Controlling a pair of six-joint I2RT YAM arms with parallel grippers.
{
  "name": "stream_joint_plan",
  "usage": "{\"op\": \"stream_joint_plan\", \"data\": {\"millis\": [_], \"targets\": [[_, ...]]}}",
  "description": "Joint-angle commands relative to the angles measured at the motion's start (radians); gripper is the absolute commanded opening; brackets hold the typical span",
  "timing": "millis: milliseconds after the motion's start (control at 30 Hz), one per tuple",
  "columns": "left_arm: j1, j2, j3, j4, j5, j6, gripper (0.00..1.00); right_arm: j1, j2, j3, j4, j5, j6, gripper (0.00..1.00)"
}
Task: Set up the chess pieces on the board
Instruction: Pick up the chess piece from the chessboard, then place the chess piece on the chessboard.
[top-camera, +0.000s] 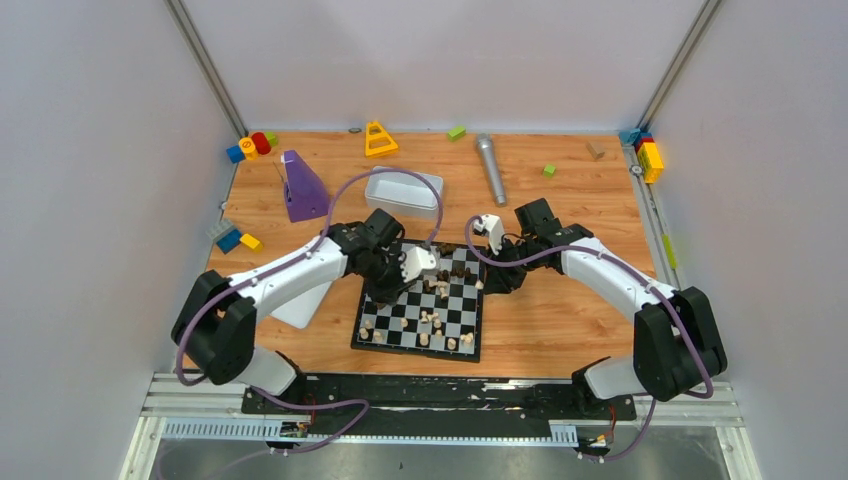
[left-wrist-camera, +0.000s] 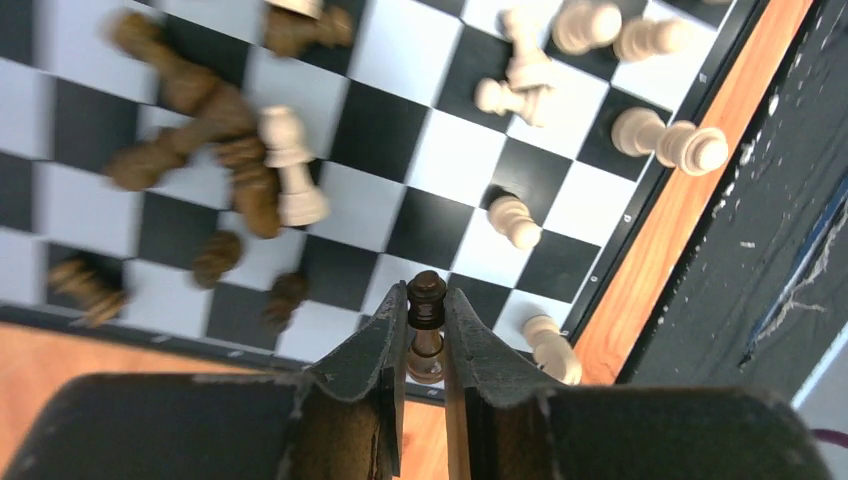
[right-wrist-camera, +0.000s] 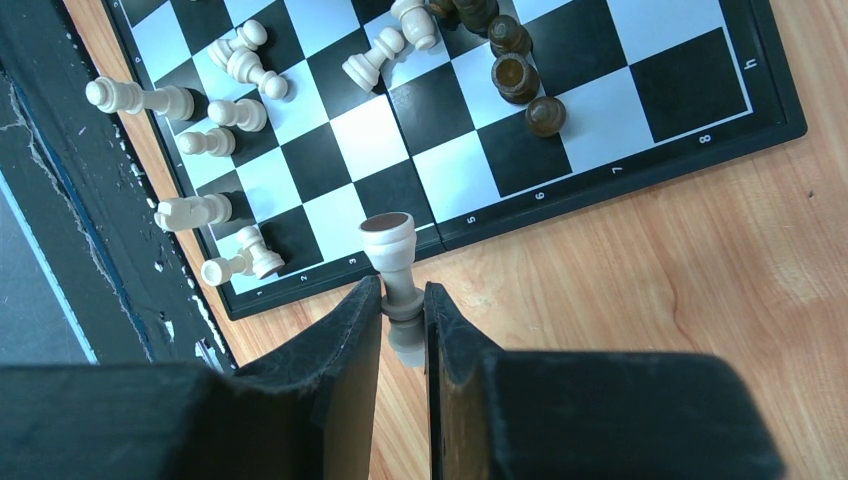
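**Each gripper pinches one chessman over a board in disarray**

The chess pieces are small turned wooden men, one set pale beige and the other dark brown. Most of them are strewn over the board (top-camera: 415, 352), a flat black-and-white checkered square with a thin black border that carries small white letters and numbers. The dark pieces (right-wrist-camera: 515, 75) crowd together toward the far side, several tipped over on one another. The pale pieces (right-wrist-camera: 215, 140) are spread along the near rows. Many lie on their sides, and a few stand upright by the near edge.

A dark pawn (left-wrist-camera: 427, 292) with a round head sits between the fingers of the left gripper (left-wrist-camera: 427, 308), which press against its neck from both sides. It hangs over the board's squares. Whether its base touches anything cannot be told.

The right gripper (right-wrist-camera: 403, 297) is pressed onto the slim stem of a pale piece (right-wrist-camera: 388, 240). The piece's flared end, with a dark round face, points away from the fingers. It is over bare wood just beside the numbered edge of the board.

The board lies on the wooden worktop (top-camera: 560, 320), near the middle of its near half, between the two arms. Behind it sits a white tray (top-camera: 403, 192). A purple wedge-shaped object (top-camera: 302, 188) stands to the left of the tray, and a grey cylinder (top-camera: 490, 168) lies to its right. A white lid (top-camera: 300, 305) lies partly under the left arm. Coloured toy blocks (top-camera: 250, 146) are scattered along the far and side edges.
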Motion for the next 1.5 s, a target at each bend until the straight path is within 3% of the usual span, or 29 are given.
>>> {"op": "stream_joint_plan", "data": {"millis": [0,100,233,400,467,767,1467], "targets": [[0.054,-0.122,0.074,0.060,0.058,-0.008,0.00,-0.001,0.001,0.010,0.007,-0.015,-0.023,0.01],[0.092,-0.175,0.055,0.186,0.060,-0.041,0.00,-0.001,0.003,0.014,0.007,-0.017,-0.022,0.01],[0.133,-0.215,-0.040,0.516,0.010,-0.096,0.00,-0.001,0.008,0.016,0.009,-0.015,-0.021,0.01],[0.141,-0.183,-0.146,0.941,-0.010,-0.196,0.00,-0.001,0.003,0.013,0.009,-0.008,-0.021,0.01],[0.141,-0.146,-0.166,1.014,-0.018,-0.240,0.00,-0.001,0.003,0.012,0.009,-0.006,-0.022,0.01],[0.169,-0.030,-0.248,1.208,-0.032,-0.343,0.00,-0.001,0.014,0.014,0.009,-0.003,-0.027,0.01],[0.189,0.116,-0.337,1.405,0.000,-0.464,0.00,-0.001,0.017,0.010,0.007,-0.001,-0.030,0.01]]}}
